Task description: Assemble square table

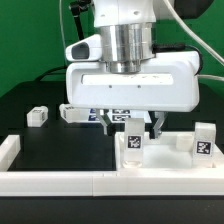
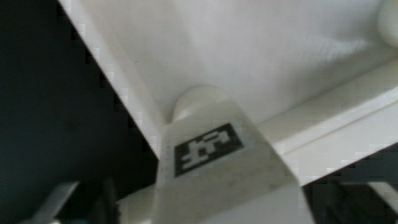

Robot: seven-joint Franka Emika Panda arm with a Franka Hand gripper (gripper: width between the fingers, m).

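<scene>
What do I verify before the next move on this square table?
1. Jaws open: ok, they stand apart on either side of the tagged leg.
2. Jaws clear of the tagged leg: ok, the wrist view shows a gap on each side.
3. Tagged leg upright on the tabletop: ok.
4. Tagged leg fully seated: cannot tell.
5. Second leg upright on the tabletop: ok.
6. Third leg and fourth leg fitted: not ok, both sit apart from the tabletop.
</scene>
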